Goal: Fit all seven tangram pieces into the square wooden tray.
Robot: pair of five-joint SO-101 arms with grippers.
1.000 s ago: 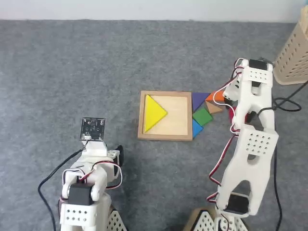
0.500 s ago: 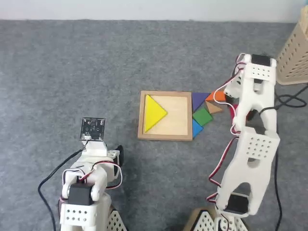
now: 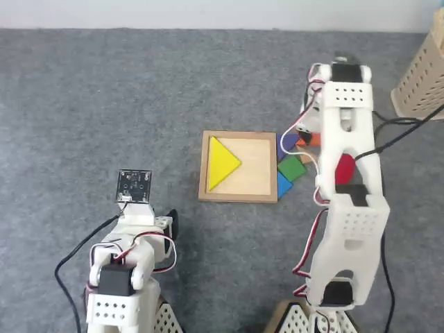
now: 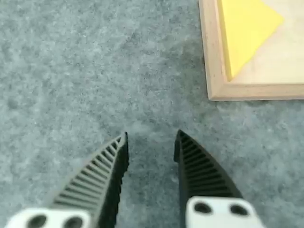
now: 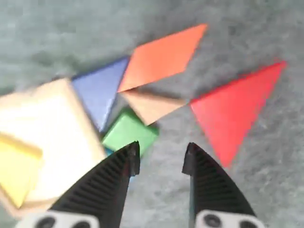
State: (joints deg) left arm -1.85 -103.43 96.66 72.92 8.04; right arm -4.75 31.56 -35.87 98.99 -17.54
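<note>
Right gripper (image 5: 161,147) hangs empty, jaws apart, green square (image 5: 127,133) and red triangle (image 5: 232,114) just ahead; from above its arm (image 3: 345,118) half-hides that red one. Left gripper (image 4: 151,137) gapes too, tray (image 4: 213,71) corner beyond, yellow triangle (image 4: 244,28) inside.

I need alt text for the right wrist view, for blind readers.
The open right gripper hangs near loose pieces: red triangle, orange parallelogram, tan triangle, blue triangle, green square. The wooden tray beside them holds a yellow piece.
</note>
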